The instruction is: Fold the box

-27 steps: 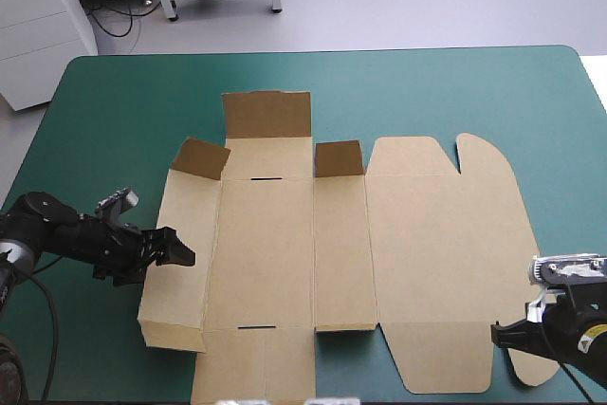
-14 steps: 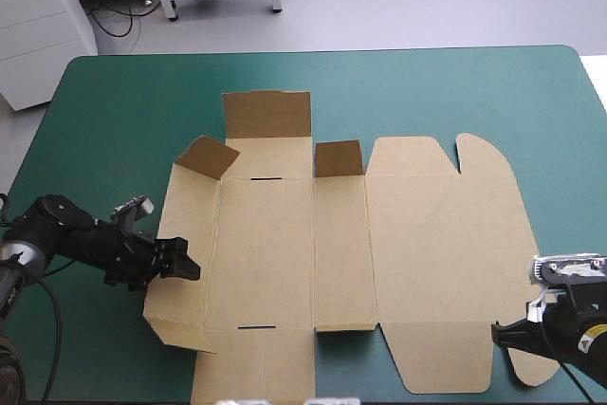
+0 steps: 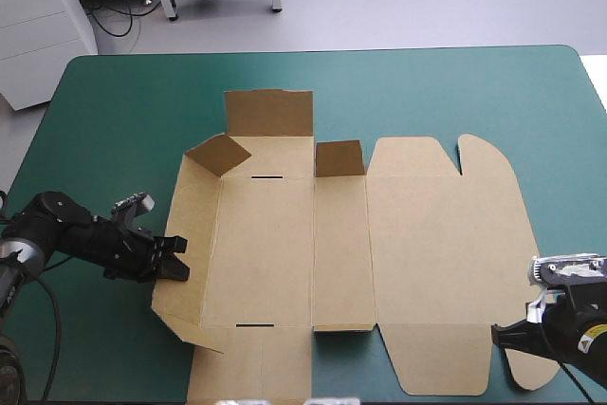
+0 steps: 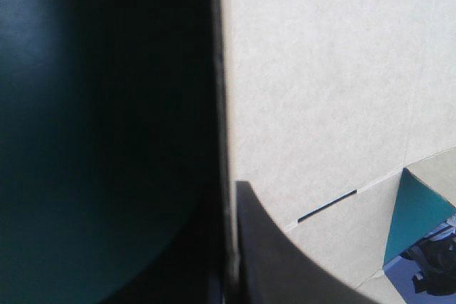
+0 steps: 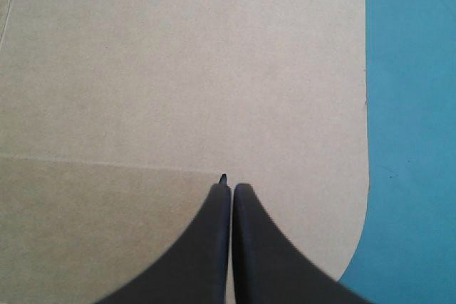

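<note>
The brown box point(image 3: 417, 253) lies spread on the teal-green cover, its lid panel flat at the right. Its left wall point(image 3: 185, 244) stands tilted up, and my left gripper point(image 3: 178, 267) is shut on that wall's outer edge. In the left wrist view the board's edge point(image 4: 222, 105) runs straight between the black fingers point(image 4: 285, 261). Small flaps point(image 3: 220, 154) at the far side stand raised. My right gripper point(image 3: 500, 334) is shut, its tips resting on the lid's rounded front corner. The right wrist view shows the right gripper point(image 5: 231, 186) on top of the board point(image 5: 178, 69).
Teal-green cover point(image 3: 427, 92) shows beyond the box's far side and to the left, where my left arm point(image 3: 66, 230) lies low over it. The box's front flaps point(image 3: 251, 367) reach the table's front edge.
My left gripper has shut on the left wall's edge after standing open earlier. The wall and its corner flaps have tilted further up and inward. The right arm has not moved.
</note>
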Action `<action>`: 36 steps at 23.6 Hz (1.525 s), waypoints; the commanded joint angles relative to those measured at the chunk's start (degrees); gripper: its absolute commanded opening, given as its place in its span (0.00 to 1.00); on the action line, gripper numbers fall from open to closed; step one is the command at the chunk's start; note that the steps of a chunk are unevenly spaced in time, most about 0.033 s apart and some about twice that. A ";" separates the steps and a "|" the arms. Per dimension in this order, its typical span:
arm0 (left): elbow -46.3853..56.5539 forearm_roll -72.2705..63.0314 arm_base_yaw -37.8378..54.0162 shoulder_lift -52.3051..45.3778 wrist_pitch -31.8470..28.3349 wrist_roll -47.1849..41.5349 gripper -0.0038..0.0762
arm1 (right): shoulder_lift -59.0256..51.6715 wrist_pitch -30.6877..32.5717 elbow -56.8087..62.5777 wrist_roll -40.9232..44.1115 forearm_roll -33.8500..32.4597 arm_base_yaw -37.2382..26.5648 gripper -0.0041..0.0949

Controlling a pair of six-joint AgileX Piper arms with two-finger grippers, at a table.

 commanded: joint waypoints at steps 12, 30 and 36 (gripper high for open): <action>-32.60 31.18 -18.31 0.64 5.45 2.14 0.01 | 0.52 -1.96 -1.30 -1.42 0.31 -0.45 0.04; -37.88 70.47 -40.61 11.36 -24.13 2.19 0.01 | 0.52 -1.96 -1.30 1.44 0.31 -0.45 0.04; -37.88 72.46 -44.27 11.15 -23.99 1.48 0.01 | 0.52 -1.96 -1.30 1.44 0.31 -0.45 0.04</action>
